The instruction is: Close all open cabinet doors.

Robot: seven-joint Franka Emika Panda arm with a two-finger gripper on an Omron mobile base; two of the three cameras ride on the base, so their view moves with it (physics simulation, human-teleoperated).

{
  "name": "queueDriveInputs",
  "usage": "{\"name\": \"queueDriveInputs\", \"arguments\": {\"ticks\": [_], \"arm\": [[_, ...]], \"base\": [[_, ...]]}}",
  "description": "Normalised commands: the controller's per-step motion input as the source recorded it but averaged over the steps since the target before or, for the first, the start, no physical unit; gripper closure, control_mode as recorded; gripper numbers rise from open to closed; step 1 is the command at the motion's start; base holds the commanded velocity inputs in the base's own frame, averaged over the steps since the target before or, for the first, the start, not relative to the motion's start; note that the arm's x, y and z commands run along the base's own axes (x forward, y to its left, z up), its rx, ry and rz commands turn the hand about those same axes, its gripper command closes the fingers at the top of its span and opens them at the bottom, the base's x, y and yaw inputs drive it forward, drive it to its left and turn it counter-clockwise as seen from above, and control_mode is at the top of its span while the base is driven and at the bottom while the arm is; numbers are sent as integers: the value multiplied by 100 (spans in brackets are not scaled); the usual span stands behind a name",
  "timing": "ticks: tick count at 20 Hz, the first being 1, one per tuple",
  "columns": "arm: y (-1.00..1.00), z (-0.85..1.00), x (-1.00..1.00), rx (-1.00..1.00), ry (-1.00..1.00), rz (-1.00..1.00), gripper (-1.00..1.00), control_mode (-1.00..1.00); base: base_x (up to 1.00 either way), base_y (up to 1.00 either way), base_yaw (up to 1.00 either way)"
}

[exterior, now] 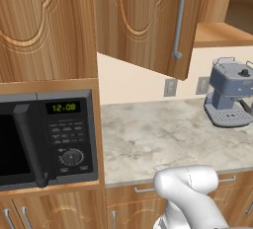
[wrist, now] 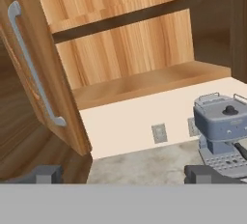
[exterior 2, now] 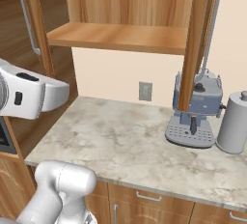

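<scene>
The coffee machine on the marble counter serves as landmark. In the left base view, an open cabinet door swings out above the counter, up and to the left of the machine, its silver handle on the edge nearer the machine and its carved arch outline facing the camera. Further left of it a shut door sits flush above the microwave, whose clock reads 12:08. The right base view shows what the left one does not: a second open door seen nearly edge-on directly above and in front of the machine, and a steel canister just beside the machine on its far side from the arm. It also shows the bare cabinet shelf above the wall outlet, and the first door's handle at the upper left. The hand view looks at the same door from close by, well left of the machine, with the shelf and two wall outlets between them. The gripper has its two dark fingertips standing wide apart at the bottom edge, holding nothing; the left tip lies just below the door's lower corner, though contact cannot be judged. Lower doors with small handles run beneath the counter.
</scene>
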Motion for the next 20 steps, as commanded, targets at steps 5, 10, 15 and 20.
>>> {"name": "queueDriveInputs", "arguments": {"ticks": [5,10,15,20], "arm": [[36,37,0,-2,6,0,-100,-100],[52,12,0,-6,1,0,-100,-100],[61,-2,8,-11,0,0,-100,-100],[16,-14,37,-4,-7,0,-100,-100]], "base": [[0,0,0],[0,0,0],[0,0,0],[0,0,0]]}}
